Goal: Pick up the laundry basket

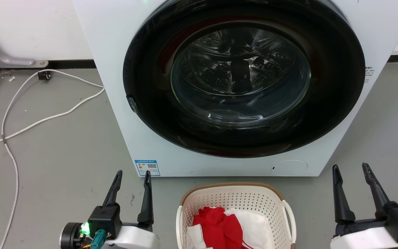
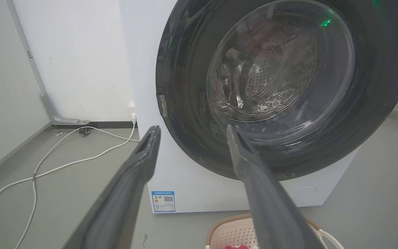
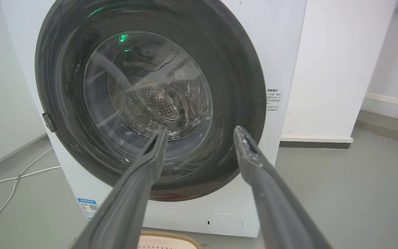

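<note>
The laundry basket (image 1: 238, 204) stands on the grey floor at the bottom middle of the head view, just in front of the washing machine. It is cream-white and perforated, with a brown woven-look rim and white loop side handles, and holds red and white cloth. Its far rim also shows in the left wrist view (image 2: 226, 230) and the right wrist view (image 3: 166, 240). My left gripper (image 1: 132, 176) is open to the basket's left, apart from it. My right gripper (image 1: 350, 168) is open to the basket's right, also apart. Both grippers hold nothing.
A white front-loading washing machine (image 1: 192, 162) with a shut dark round door (image 1: 244, 76) stands right behind the basket. White cables (image 1: 40, 121) trail across the floor at the left. A white wall and dark skirting run along the back.
</note>
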Available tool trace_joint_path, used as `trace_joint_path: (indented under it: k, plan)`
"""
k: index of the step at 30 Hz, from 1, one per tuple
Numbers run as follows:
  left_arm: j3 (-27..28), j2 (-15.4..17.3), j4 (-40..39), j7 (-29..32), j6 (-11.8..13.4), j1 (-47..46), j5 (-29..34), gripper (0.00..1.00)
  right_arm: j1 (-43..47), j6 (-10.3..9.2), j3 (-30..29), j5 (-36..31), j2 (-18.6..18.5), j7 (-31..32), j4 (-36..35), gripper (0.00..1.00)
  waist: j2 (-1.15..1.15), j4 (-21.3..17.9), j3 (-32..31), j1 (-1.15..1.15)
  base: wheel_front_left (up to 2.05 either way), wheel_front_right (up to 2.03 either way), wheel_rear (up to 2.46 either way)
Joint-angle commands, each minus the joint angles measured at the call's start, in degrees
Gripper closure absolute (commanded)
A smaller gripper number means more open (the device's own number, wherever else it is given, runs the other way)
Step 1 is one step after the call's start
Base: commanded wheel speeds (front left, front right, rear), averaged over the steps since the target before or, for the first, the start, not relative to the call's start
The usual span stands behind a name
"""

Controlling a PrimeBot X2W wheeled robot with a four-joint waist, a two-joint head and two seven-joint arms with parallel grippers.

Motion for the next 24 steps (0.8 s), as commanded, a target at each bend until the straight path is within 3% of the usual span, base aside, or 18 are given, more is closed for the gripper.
trace_joint_path:
  k: [1,10,24]
  plan:
    - [-0.04,0.14,0.03,-0.16,0.15,0.43,-0.08,0.0,0.69,-0.02,0.12,0.23,-0.27,-0.12,0.11,0.0,0.0,0.01,-0.01,0.0,0.0,0.0,0.0]
    - [-0.13,0.14,0.69,-0.16,-0.01,0.17,-0.69,0.0,0.39,-0.02,0.03,0.24,-0.27,-0.12,0.49,0.0,0.0,-0.19,0.36,0.0,0.0,0.0,0.0]
    - [-3.37,0.13,9.48,-0.16,-3.55,-7.33,-2.19,0.0,-5.28,-0.02,-3.05,-3.97,-0.25,-0.11,6.11,0.0,0.0,-0.65,7.27,0.0,0.0,0.0,0.0]
